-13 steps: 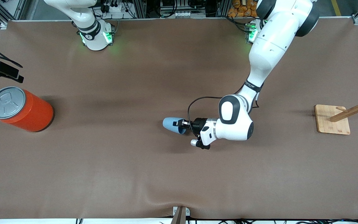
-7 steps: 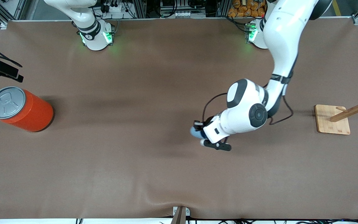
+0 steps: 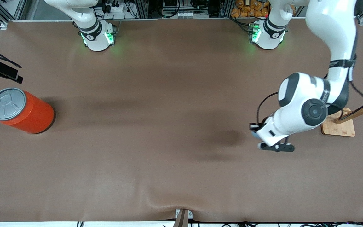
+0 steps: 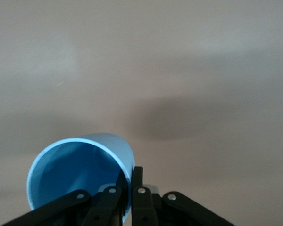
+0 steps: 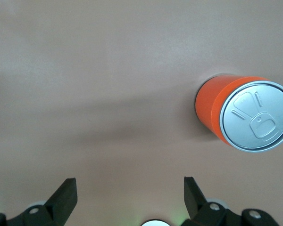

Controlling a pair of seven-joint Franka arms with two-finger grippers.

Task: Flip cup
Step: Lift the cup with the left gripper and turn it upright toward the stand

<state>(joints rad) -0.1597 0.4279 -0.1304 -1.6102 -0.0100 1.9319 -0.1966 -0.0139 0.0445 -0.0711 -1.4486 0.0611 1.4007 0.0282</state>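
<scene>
The light-blue cup (image 4: 75, 174) is in my left gripper (image 4: 131, 175), which is shut on the cup's rim wall, one finger inside and one outside. The cup's open mouth faces the left wrist camera. In the front view my left gripper (image 3: 254, 130) is up in the air over the bare table beside the wooden rack, and only a sliver of the cup (image 3: 254, 135) shows under the wrist. My right gripper (image 5: 129, 186) is open and empty, high over the table near the orange can; it shows at the left edge of the front view.
A large orange can (image 3: 30, 114) with a grey lid stands at the right arm's end of the table, also in the right wrist view (image 5: 236, 115). A wooden rack (image 3: 354, 112) on a square base stands at the left arm's end, close to the left arm.
My left arm has lifted the cup off the table's middle, where it lay on its side, and carried it toward the left arm's end near the wooden rack.
</scene>
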